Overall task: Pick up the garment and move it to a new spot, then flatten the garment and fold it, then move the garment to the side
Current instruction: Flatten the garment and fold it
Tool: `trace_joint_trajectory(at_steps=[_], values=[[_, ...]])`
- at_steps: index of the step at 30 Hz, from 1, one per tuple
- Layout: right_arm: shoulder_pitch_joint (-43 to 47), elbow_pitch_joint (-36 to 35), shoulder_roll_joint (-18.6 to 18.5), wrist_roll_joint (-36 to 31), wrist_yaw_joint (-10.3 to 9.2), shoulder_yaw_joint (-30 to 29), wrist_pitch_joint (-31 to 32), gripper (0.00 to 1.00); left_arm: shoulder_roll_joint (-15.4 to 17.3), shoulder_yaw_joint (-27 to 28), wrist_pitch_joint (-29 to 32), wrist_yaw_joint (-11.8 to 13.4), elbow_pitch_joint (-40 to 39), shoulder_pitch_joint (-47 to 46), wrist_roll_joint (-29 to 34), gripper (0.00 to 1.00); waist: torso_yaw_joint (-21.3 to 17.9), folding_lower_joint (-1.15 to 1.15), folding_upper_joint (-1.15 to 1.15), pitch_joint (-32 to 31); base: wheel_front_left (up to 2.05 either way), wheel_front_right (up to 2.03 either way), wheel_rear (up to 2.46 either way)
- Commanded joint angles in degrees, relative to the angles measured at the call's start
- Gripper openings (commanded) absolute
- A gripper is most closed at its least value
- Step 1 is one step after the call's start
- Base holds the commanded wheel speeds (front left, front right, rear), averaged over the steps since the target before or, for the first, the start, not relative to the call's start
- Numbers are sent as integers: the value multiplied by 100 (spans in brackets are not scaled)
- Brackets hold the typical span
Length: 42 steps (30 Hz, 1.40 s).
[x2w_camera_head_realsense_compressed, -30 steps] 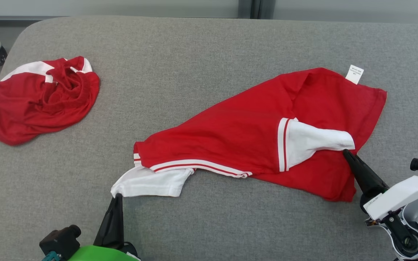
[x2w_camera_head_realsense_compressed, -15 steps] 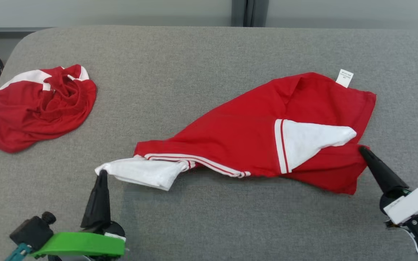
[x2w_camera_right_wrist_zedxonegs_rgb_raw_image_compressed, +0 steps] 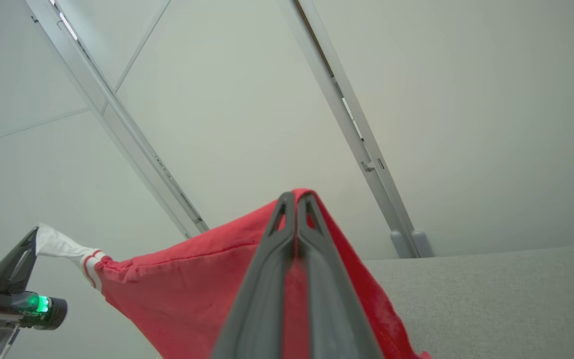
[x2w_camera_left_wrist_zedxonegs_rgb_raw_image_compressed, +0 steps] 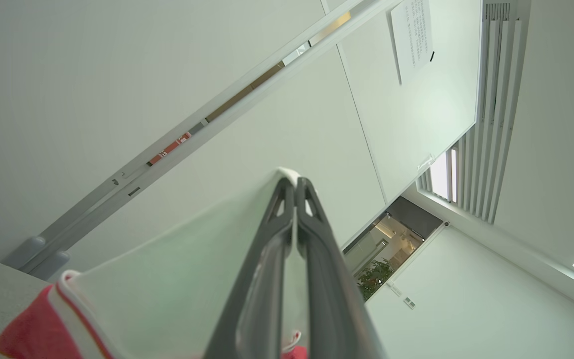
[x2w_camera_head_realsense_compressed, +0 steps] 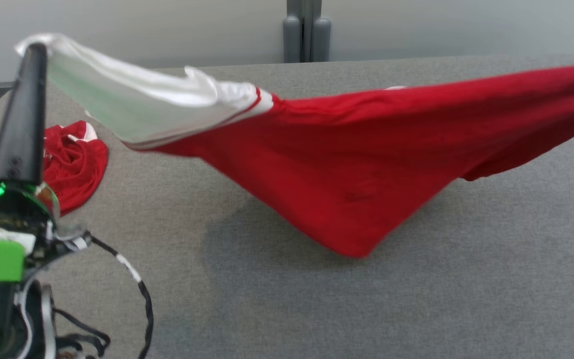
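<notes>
A red garment (x2w_camera_head_realsense_compressed: 347, 164) with white sleeves hangs stretched in the air above the grey table (x2w_camera_head_realsense_compressed: 317, 299), its lowest fold sagging close to the surface. My left gripper (x2w_camera_head_realsense_compressed: 35, 47) stands raised at the upper left, shut on the white sleeve (x2w_camera_head_realsense_compressed: 132, 109); the left wrist view shows that gripper (x2w_camera_left_wrist_zedxonegs_rgb_raw_image_compressed: 294, 182) with its fingers closed on the white cloth. The red cloth runs off the right edge of the head view. In the right wrist view my right gripper (x2w_camera_right_wrist_zedxonegs_rgb_raw_image_compressed: 297, 195) is shut on a red edge of the garment (x2w_camera_right_wrist_zedxonegs_rgb_raw_image_compressed: 192, 279), with the left gripper (x2w_camera_right_wrist_zedxonegs_rgb_raw_image_compressed: 35, 234) far off at the left.
A second red and white garment (x2w_camera_head_realsense_compressed: 70, 164) lies crumpled at the table's far left, behind my left arm. A dark cable (x2w_camera_head_realsense_compressed: 137, 289) loops from the left arm over the near left of the table. Pale wall panels stand behind the table.
Both grippers have risen and pulled apart, lifting the garment off the table and stretching it in the air. The head camera has also shifted, and the right gripper has left its view.
</notes>
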Motion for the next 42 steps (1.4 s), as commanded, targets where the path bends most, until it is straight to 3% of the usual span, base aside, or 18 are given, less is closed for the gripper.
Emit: trace_joint_trajectory(at_steps=[1, 5, 8, 11, 18, 22, 26, 31, 35, 39, 42], values=[[-253, -47, -182, 57, 3, -166, 98, 0, 86, 20, 102, 216, -43, -488, -28, 0, -119, 0, 0, 127, 0, 0, 0], [-1080, 115, -537, 124, 3, -372, 407, 0, 323, -147, 382, 592, 346, -1991, 179, 0, -224, 0, 0, 461, 0, 0, 0], [-2073, 525, -489, 78, 2, -164, 698, 0, 352, -262, 378, 630, 1175, -3147, 371, 0, -297, 0, 0, 841, 0, 0, 0], [-3244, 1174, -236, -289, 3, 278, 1024, 0, 321, -390, 287, 499, 2168, -4208, 548, 0, -365, 0, 0, 1277, 0, 0, 0], [-6534, 3177, 1204, -1929, 3, 1535, 1650, 0, 314, -736, -189, -366, 4530, -6652, 1156, 0, -588, 0, 0, 2523, 0, 0, 0], [-7860, 4141, 1894, -2604, 3, 1963, 1410, 0, 219, -838, -712, -1027, 5560, -7775, 1427, 0, -700, 0, 0, 3071, 0, 0, 0], [-8544, 4722, 2218, -2892, 2, 2263, 843, 0, 97, -897, -1212, -1612, 6307, -8413, 1507, 0, -695, 0, 0, 3359, 0, 0, 0], [-8633, 4976, 2232, -2920, 3, 2836, 134, 0, 141, -924, -1605, -1873, 6599, -8229, 1297, 0, -616, 0, 0, 3493, 0, 0, 0], [-8297, 5047, 2129, -2686, 0, 3161, -113, 0, 255, -1028, -1715, -1908, 6190, -7548, 896, 0, -535, 0, 0, 3452, 0, 0, 0], [-7743, 4936, 1975, -2511, 0, 3423, -180, 0, 458, -1221, -1682, -1901, 5496, -6298, 462, 0, -450, 0, 0, 3231, 0, 0, 0], [-7105, 4734, 1916, -2422, 0, 3288, -178, 0, 612, -1341, -1759, -1901, 4875, -5080, 191, 0, -396, 0, 0, 2966, 0, 0, 0]])
